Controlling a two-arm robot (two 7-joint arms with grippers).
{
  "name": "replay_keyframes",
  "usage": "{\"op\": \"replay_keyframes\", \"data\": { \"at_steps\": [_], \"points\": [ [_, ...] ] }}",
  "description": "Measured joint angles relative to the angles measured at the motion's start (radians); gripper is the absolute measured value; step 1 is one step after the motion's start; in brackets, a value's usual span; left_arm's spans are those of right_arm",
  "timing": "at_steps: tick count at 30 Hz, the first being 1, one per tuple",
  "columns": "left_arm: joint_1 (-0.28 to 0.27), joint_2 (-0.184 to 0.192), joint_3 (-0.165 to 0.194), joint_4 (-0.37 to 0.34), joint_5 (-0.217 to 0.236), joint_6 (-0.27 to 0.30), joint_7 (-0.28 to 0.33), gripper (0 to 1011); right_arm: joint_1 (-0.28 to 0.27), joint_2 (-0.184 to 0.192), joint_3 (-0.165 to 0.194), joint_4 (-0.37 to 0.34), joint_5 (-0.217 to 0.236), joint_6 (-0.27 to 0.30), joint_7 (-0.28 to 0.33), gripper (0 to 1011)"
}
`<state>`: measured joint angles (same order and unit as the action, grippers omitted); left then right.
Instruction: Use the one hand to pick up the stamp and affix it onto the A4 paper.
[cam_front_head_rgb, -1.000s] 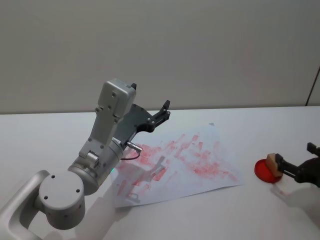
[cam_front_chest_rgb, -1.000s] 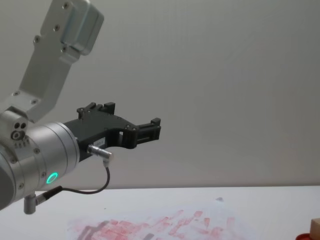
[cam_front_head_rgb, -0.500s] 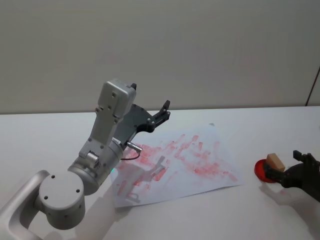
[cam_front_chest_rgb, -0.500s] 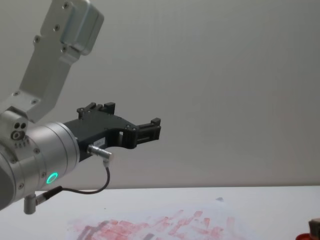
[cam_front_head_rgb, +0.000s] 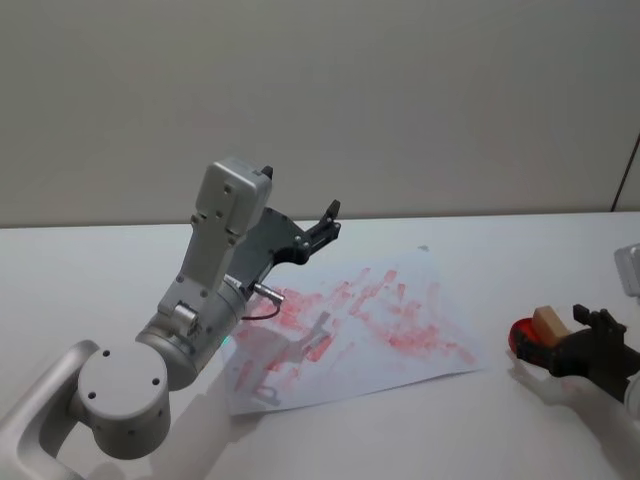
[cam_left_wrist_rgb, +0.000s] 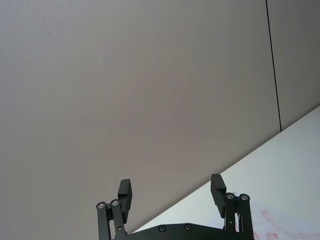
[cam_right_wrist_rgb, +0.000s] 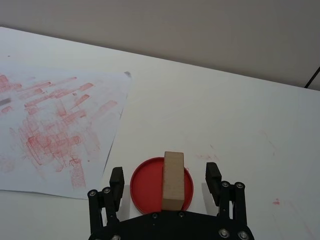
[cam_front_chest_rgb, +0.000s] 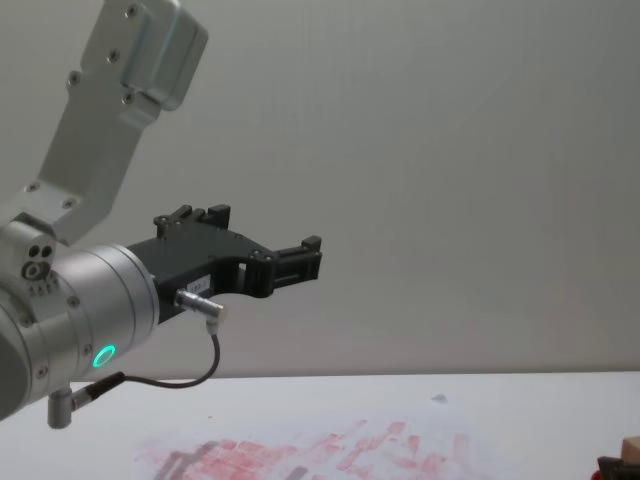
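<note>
Silver left arm (cam_front_chest_rgb: 60, 310) of rounded cylinders, green ring light (cam_front_chest_rgb: 103, 354), thin black cable (cam_front_chest_rgb: 190, 380), black left pincer (cam_left_wrist_rgb: 170, 186). Right pincer (cam_right_wrist_rgb: 165, 173): black, silver screws (cam_right_wrist_rgb: 223, 184).

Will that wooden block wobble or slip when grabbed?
Probably stiff and light: the stamp looks like a small solid wooden block. Its flat sides should suit the right gripper's open fingers. Resting on the red disc, it seems unlikely to roll.

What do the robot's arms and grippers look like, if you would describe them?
The left arm is built of chunky silver-grey segments with round joints, a green ring light and a thin black cable with a metal plug. The left gripper is black, with two blocky fingers on linkages. The right gripper is the same black design, with silver screws at its pivots.
</note>
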<state>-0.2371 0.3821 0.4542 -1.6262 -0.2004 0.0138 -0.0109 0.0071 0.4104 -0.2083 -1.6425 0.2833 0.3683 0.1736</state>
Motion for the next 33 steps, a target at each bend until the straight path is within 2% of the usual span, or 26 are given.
{"op": "replay_keyframes", "data": {
  "at_steps": [7, 10, 14, 18, 19, 21, 22, 24, 33],
  "points": [
    [0.0, 0.0, 0.0, 0.0, 0.0, 0.0, 0.0, 1001, 0.008, -0.007, -0.003, 0.007, -0.009, 0.009, -0.007, 1001],
    [0.0, 0.0, 0.0, 0.0, 0.0, 0.0, 0.0, 1001, 0.01, -0.01, -0.004, 0.009, -0.011, 0.012, -0.009, 960],
    [0.0, 0.0, 0.0, 0.0, 0.0, 0.0, 0.0, 1001, 0.012, -0.012, -0.005, 0.011, -0.014, 0.014, -0.011, 842],
    [0.0, 0.0, 0.0, 0.0, 0.0, 0.0, 0.0, 1001, 0.014, -0.013, -0.006, 0.012, -0.016, 0.016, -0.013, 770],
    [0.0, 0.0, 0.0, 0.0, 0.0, 0.0, 0.0, 1001, 0.015, -0.014, -0.006, 0.012, -0.016, 0.017, -0.013, 715],
    [0.0, 0.0, 0.0, 0.0, 0.0, 0.0, 0.0, 1001, 0.015, -0.014, -0.006, 0.013, -0.016, 0.017, -0.013, 677],
    [0.0, 0.0, 0.0, 0.0, 0.0, 0.0, 0.0, 1001, 0.015, -0.014, -0.007, 0.013, -0.017, 0.018, -0.014, 616],
    [0.0, 0.0, 0.0, 0.0, 0.0, 0.0, 0.0, 1001, 0.016, -0.015, -0.007, 0.014, -0.017, 0.018, -0.014, 578],
    [0.0, 0.0, 0.0, 0.0, 0.0, 0.0, 0.0, 1001, 0.017, -0.016, -0.008, 0.015, -0.019, 0.02, -0.015, 274]
  ]
}}
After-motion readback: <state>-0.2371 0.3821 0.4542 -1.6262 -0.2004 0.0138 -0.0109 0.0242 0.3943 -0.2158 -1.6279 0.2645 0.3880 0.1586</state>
